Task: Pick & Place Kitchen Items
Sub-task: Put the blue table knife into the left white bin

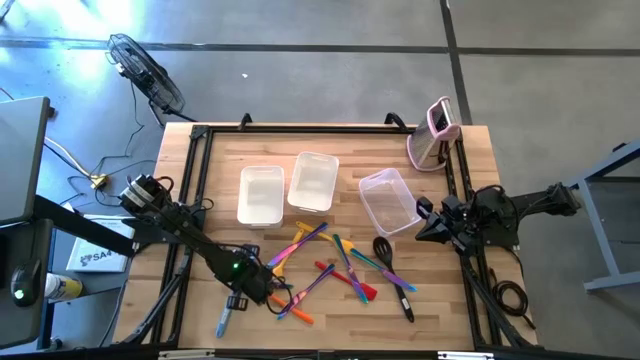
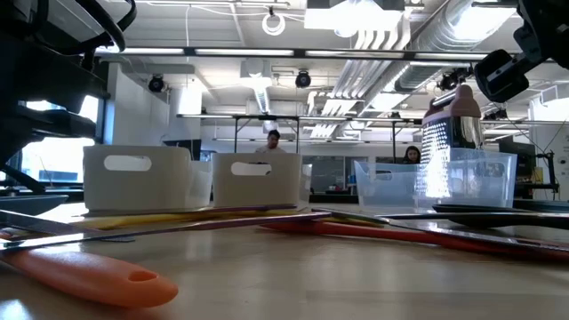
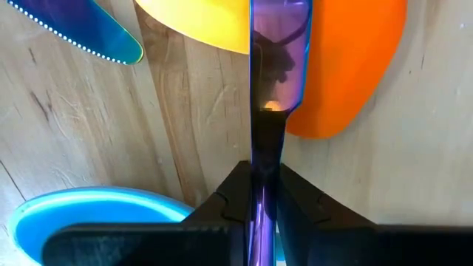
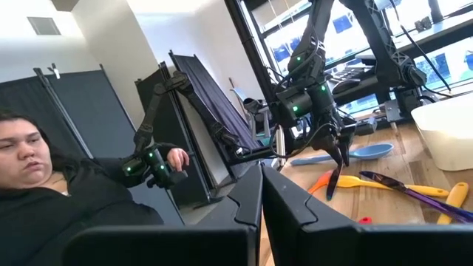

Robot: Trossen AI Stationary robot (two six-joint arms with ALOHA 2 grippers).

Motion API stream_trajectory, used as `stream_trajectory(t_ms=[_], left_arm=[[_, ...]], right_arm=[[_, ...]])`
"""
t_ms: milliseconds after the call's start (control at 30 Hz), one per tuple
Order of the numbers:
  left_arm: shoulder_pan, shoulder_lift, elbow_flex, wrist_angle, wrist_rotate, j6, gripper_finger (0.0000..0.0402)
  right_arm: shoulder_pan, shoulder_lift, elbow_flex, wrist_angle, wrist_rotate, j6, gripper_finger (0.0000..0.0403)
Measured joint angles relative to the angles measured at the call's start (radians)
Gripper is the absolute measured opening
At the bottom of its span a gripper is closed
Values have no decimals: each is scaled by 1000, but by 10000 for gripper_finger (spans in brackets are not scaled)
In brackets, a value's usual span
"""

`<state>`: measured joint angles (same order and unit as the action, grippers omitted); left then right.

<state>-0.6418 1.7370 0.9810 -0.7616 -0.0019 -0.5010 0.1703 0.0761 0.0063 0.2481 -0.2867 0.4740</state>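
Note:
Slim long-handled utensils (image 1: 335, 265) lie in a loose pile on the wooden table (image 1: 470, 160), near its front edge. My left gripper (image 1: 262, 287) points down at the pile's left end, shut on a purple utensil (image 3: 278, 52). Under that utensil's wide end lie a yellow head (image 3: 199, 22) and an orange head (image 3: 347, 66). A light blue spoon (image 3: 96, 214) lies on the table beside the fingers. My right gripper (image 1: 424, 226) waits shut above the table's right side, nothing in it. My left gripper pinches the purple utensil's slim part (image 3: 260, 166) between its two fingers, just short of where it widens. The fingers (image 3: 222, 207) come from above, pointing down, and lie across it. The wide end reaches over the yellow and orange heads; whether it is lifted I cannot tell.
Three tubs (image 1: 261, 195), (image 1: 313, 182) two white and one clear, (image 1: 388, 200) stand in a row behind the pile. A pink-and-white gadget (image 1: 437, 135) stands upright at the far right corner. A person (image 4: 44, 185) sits beyond the table's front edge. An orange handle (image 2: 89, 276) lies close to the low camera.

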Motion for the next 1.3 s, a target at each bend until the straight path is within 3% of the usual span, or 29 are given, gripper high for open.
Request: stream_trajectory(t_ms=[200, 567, 667, 1033, 1200, 1300], left_arm=[[0, 1, 15, -21, -3, -24, 31], [0, 7, 210, -226, -19, -27, 31], [0, 6, 263, -285, -75, -27, 31], [0, 4, 528, -572, -563, -178, 31], [1, -4, 617, -797, -818, -393, 31], [15, -67, 604, -781, -940, -468, 31]], right_arm=[[0, 0, 0, 0, 0, 0, 6], [0, 0, 0, -10, 0, 0, 6], [0, 0, 0, -13, -1, -3, 6], [0, 0, 0, -13, -1, -3, 6], [0, 0, 0, -13, -1, -2, 6], [0, 0, 0, -13, -2, -2, 6]])
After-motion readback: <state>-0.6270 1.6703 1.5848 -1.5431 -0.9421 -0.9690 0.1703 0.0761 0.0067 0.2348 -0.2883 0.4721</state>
